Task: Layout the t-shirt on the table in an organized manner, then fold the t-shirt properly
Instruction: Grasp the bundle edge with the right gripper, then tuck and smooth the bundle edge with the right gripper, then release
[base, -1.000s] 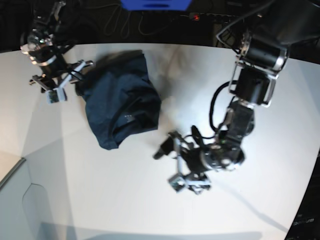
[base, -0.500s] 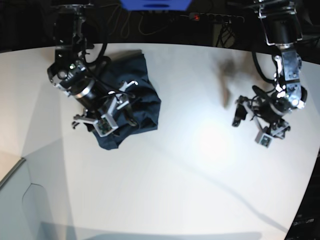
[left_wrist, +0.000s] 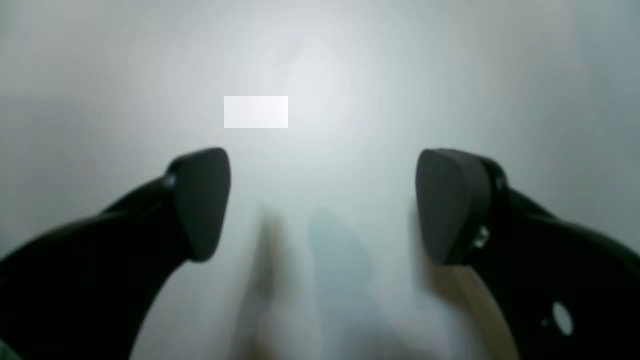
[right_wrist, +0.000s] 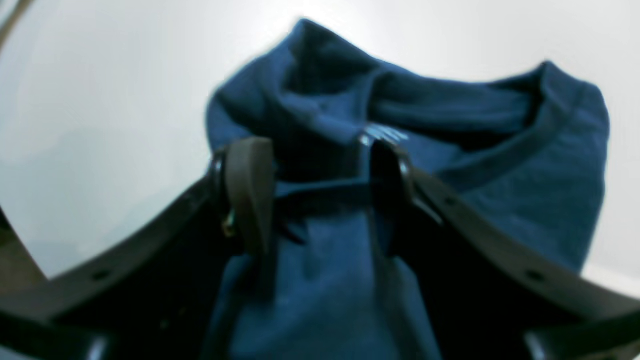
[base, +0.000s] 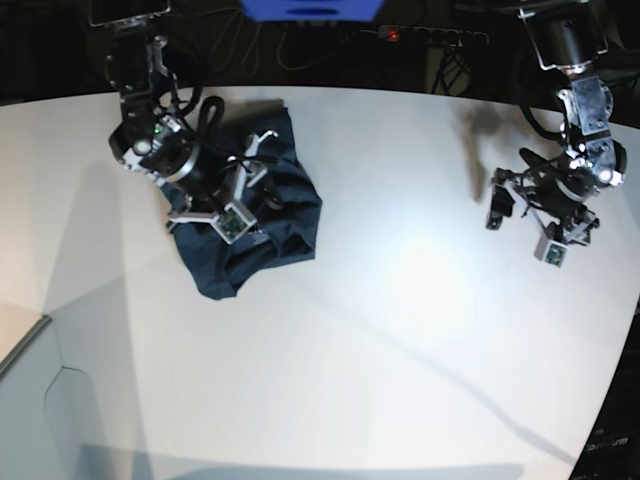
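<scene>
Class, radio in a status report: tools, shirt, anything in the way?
Left tool open over bare table. Right tool straddling a fold of the bunched shirt, grip unclear. Nothing in the way.

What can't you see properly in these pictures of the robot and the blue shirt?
- Base view: part of the t-shirt hides under the right pincer, so its sleeves and neck can't be made out.
- Right wrist view: blur and the dark fingers hide whether cloth is pinched or only touched.
- Left wrist view: the table is smeared; the streaks between the left pincer tips can't be named.
</scene>
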